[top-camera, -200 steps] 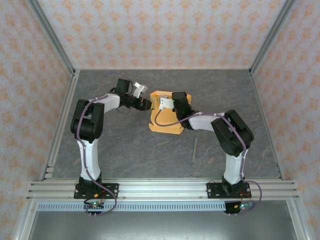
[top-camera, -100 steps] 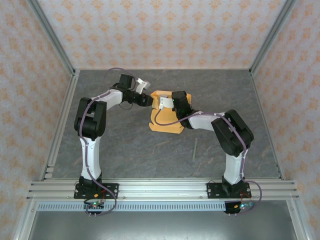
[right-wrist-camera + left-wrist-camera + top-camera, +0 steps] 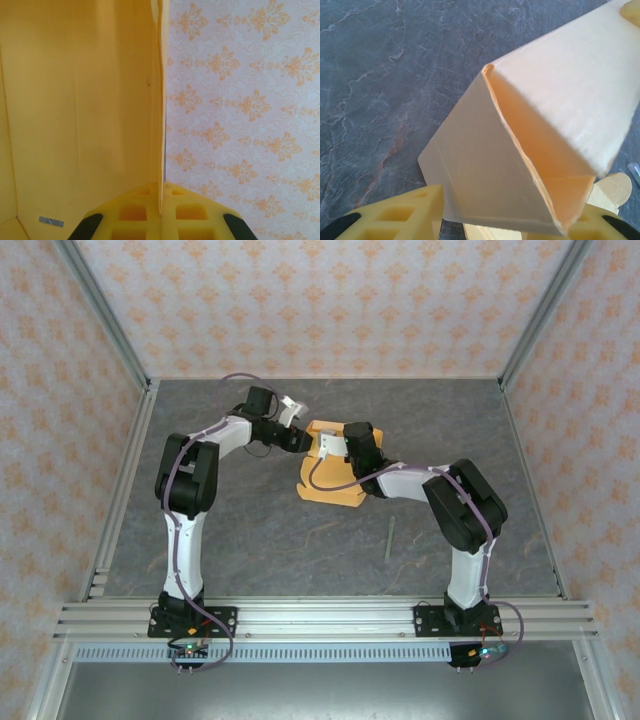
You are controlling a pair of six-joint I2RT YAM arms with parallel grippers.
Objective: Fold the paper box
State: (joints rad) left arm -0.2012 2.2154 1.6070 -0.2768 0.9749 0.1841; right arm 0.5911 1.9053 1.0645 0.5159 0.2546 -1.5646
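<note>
The paper box [image 3: 328, 480] is light orange card, part folded, at the middle of the table. My right gripper [image 3: 345, 447] stands over its far side. In the right wrist view that gripper [image 3: 161, 194] is shut on an upright wall [image 3: 80, 100] of the box, the thin card edge pinched between the yellow fingers. My left gripper [image 3: 300, 438] is at the box's far left corner. In the left wrist view its yellow fingers [image 3: 402, 212] straddle a folded corner of the box [image 3: 485, 170], and both touch the card.
A thin greenish stick [image 3: 390, 538] lies on the grey table [image 3: 230, 530] to the right of the box, in front of the right arm. Patterned walls and metal frame rails [image 3: 120, 480] close in the table on three sides.
My left arm has swung right toward the box and its jaws have narrowed onto the folded corner. The right arm and the box have stayed put.
</note>
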